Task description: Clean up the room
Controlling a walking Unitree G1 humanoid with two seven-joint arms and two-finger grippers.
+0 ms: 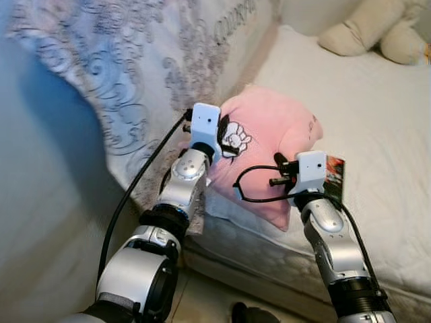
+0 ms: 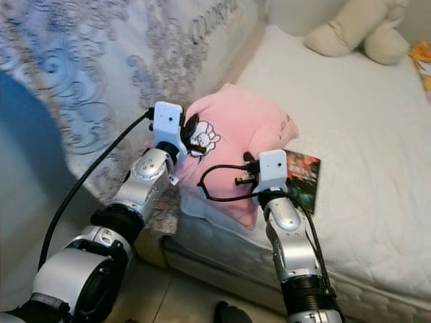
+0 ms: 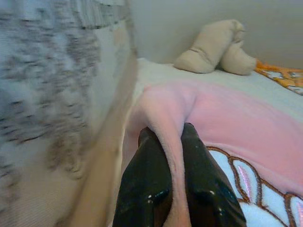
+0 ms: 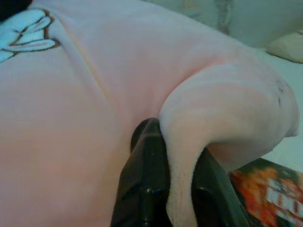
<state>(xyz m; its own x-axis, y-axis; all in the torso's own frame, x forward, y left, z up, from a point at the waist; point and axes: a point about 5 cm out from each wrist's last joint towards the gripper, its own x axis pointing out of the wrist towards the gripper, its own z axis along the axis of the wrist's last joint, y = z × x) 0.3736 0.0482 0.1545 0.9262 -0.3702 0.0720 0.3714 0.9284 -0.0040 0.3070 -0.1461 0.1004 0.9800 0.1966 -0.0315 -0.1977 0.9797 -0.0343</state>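
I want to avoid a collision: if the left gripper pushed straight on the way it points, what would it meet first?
The left gripper is shut on a fold of the pink pillow, so it would press into that first. Beyond lies the white bed; depth is unclear.

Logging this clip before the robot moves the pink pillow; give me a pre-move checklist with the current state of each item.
1. Left gripper pinching a fold of the pink pillow: ok.
2. Right gripper pinching the pillow's other edge: ok.
3. Pillow lifted off the bed: cannot tell.
4. Book beside the pillow stays out of the grip: ok.
5. Stuffed toy well away from the pillow: ok.
6. Cables on both wrists free of the pillow: cannot tell.
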